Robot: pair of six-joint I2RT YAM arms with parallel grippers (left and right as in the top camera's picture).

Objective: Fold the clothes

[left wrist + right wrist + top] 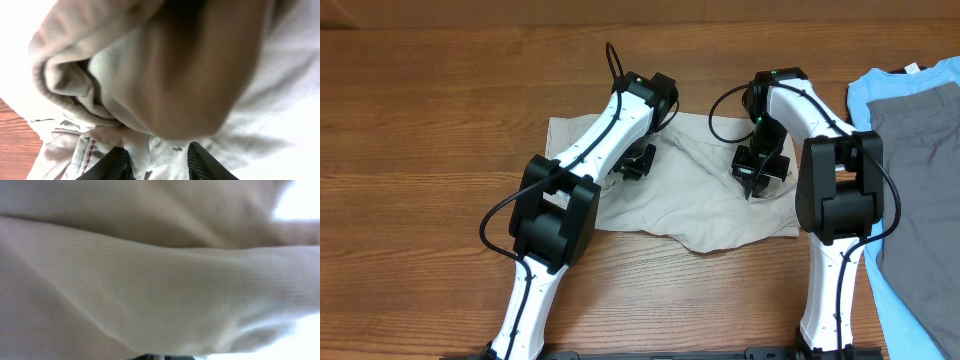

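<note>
The beige shorts lie rumpled on the wooden table, with a raised fold running between my two grippers. My left gripper is down on the left part of the shorts. In the left wrist view its fingers are closing on a seamed fold of the shorts. My right gripper is down on the right part. In the right wrist view the shorts fill the frame and drape over the fingers, which barely show.
A grey garment lies on a light blue T-shirt at the right edge, close to the right arm. Bare wooden table extends left and in front of the shorts.
</note>
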